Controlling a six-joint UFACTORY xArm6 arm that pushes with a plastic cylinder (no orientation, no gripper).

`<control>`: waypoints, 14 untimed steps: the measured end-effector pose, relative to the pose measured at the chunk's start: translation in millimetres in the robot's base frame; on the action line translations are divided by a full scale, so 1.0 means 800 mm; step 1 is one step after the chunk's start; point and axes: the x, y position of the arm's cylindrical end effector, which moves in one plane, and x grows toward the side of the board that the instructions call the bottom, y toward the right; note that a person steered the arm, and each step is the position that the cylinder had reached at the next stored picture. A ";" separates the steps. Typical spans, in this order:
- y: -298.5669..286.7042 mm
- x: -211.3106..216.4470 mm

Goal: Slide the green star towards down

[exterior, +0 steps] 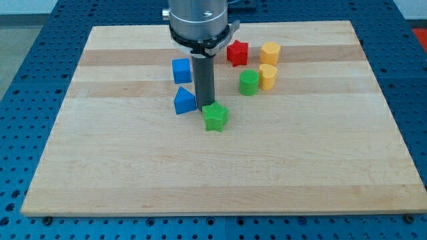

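The green star (215,117) lies on the wooden board (220,167) near its middle, a little above centre. My tip (204,109) is at the star's upper left edge, touching or almost touching it. The rod rises straight up to the arm's grey head at the view's top. A blue triangular block (184,101) sits just left of the tip.
A blue cube (181,70) is above the blue triangular block. A red star (237,52) is at the upper middle. A green cylinder (249,82) and two yellow blocks (270,52) (267,76) stand to the upper right of the green star.
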 end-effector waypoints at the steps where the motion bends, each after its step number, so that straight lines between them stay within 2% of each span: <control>1: 0.000 0.017; 2: 0.000 0.046; 5: 0.006 0.082; 9: 0.005 0.078; 11: 0.005 0.057; 13: 0.074 0.030; 14: 0.075 0.030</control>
